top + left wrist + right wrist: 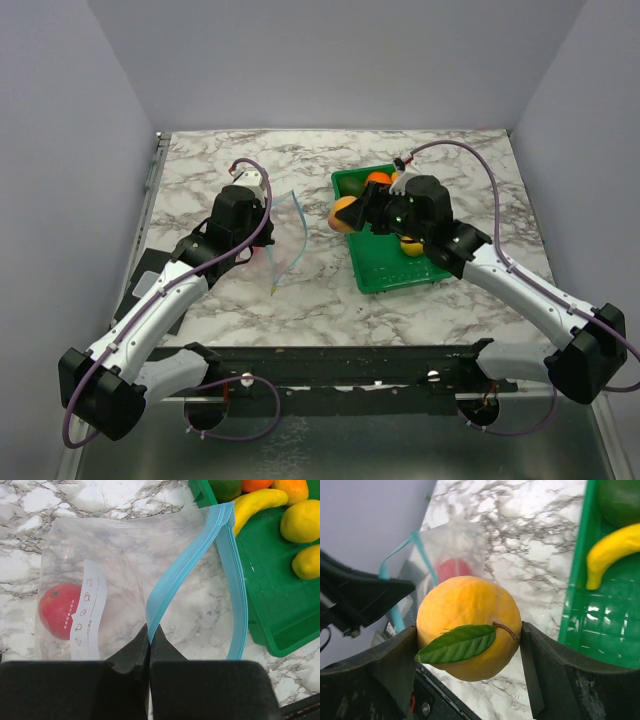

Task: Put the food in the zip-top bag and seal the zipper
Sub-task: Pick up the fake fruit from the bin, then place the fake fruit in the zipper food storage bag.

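Note:
The clear zip-top bag (287, 237) lies left of the green tray, its mouth open. My left gripper (149, 630) is shut on one side of the light blue zipper (180, 575) and lifts that edge. A red piece (57, 611) lies inside the bag beside the white label (88, 611). My right gripper (468, 632) is shut on a round peach with a green leaf (470, 615) and holds it above the table between tray and bag (343, 214). A banana (257, 502), lemons (301, 521) and a dark green piece (620, 500) sit in the tray.
The green tray (385, 272) stands right of the bag, under the right arm, with several fruits at its far end. Grey walls close the table on three sides. A black rail runs along the near edge (340, 365).

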Action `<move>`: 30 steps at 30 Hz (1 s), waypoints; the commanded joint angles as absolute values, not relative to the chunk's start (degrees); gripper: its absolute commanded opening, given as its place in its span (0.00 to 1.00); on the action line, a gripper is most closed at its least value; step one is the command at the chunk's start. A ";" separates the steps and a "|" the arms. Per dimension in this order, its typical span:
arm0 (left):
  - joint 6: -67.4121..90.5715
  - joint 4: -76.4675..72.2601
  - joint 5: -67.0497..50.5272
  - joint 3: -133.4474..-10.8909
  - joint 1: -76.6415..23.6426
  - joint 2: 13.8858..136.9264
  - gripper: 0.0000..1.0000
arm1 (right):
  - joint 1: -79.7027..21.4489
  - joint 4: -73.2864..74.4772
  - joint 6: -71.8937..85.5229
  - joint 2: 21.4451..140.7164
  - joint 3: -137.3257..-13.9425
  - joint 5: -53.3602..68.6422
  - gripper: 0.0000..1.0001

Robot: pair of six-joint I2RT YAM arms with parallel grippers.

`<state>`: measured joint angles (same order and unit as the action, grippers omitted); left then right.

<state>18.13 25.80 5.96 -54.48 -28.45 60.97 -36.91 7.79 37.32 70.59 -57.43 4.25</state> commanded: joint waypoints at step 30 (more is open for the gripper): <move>17.26 24.93 5.14 -53.72 -28.04 58.10 0.00 | -54.30 15.87 25.93 92.03 -79.42 -4.08 0.34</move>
